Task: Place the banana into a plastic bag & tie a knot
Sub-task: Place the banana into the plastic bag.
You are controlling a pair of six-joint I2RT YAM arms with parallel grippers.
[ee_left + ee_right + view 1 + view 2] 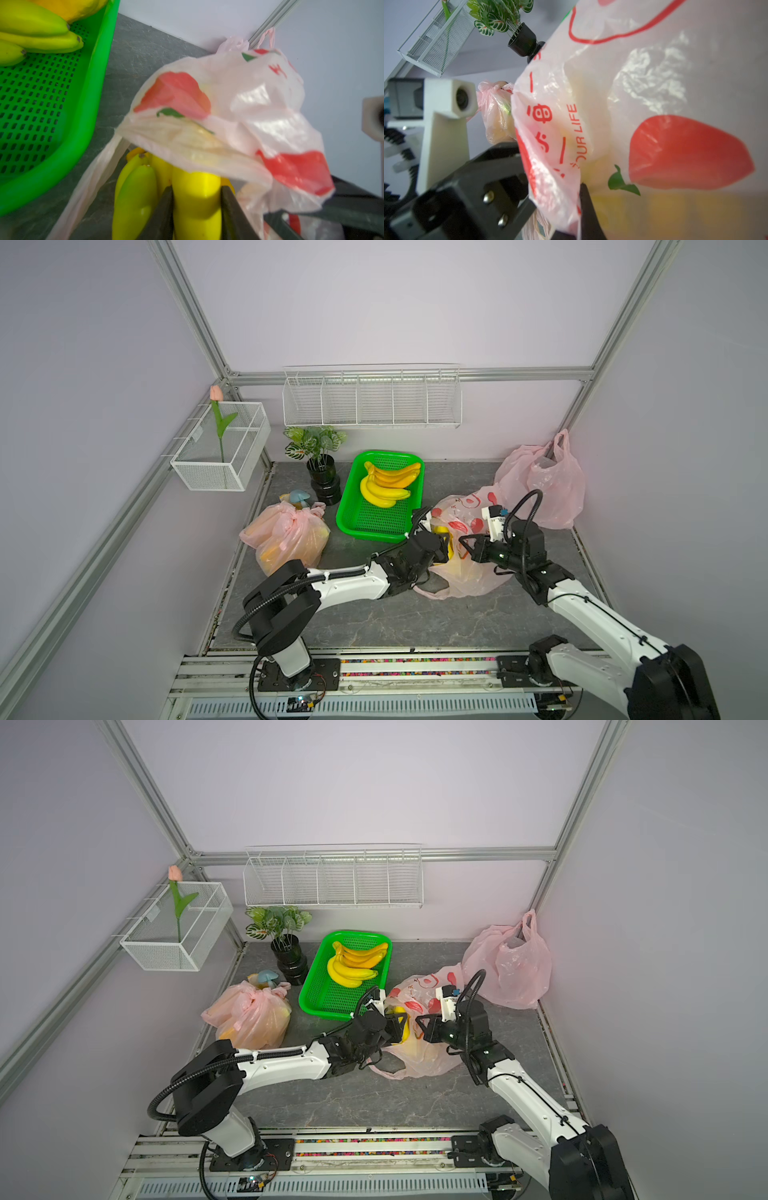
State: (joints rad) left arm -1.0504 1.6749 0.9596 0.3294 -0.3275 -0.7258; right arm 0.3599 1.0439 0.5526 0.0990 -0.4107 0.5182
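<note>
We find the left gripper (445,545) closed on one banana (195,209) of a yellow bunch. In the left wrist view its two dark fingers (164,207) press that fruit from either side, with the jaws at a narrow spread.

The bunch sits at the left-facing mouth of the plastic bag (469,572). The bag is pale pink with red print and lies on the grey table (374,614), right of centre and just beside the near right corner of the green basket (365,533). Bag film drapes over the far ends of the bananas. Their near ends are still outside it.

The right gripper (464,546) stands at the right side of the bag mouth and is fully closed. In the right wrist view the film runs against one finger (586,209), which we take as a pinch on the bag's rim. The second finger is hidden by plastic.

Two more bunches (388,485) lie in the basket. A knotted pink bag (286,539) holding yellow fruit rests at the left. Another pink bag (544,485) stands in the far right corner, and a potted plant (322,472) is just left of the basket.
</note>
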